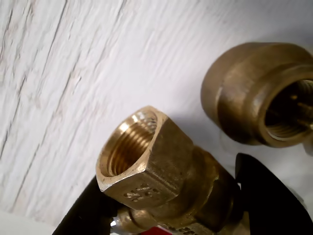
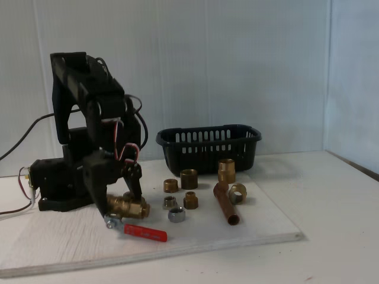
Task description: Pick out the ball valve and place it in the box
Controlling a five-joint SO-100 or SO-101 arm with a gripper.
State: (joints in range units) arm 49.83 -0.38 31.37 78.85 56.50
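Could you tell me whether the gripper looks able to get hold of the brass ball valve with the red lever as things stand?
Probably yes: the gripper already straddles the ball valve, its black fingers flanking the brass body.

A hobby or workshop bench is suggested rather than a home room. In the fixed view a plain white table is seen across the lower frame, backed by bare pale wall panels filling the upper half, with a corner at the far right. A whitewashed board is laid on the table as a work surface; its wood grain is seen close up in the wrist view. A small black arm with exposed red and white wires is placed at the left. Plumbing fittings in brass and a copper pipe are spread at centre, before a black basket.
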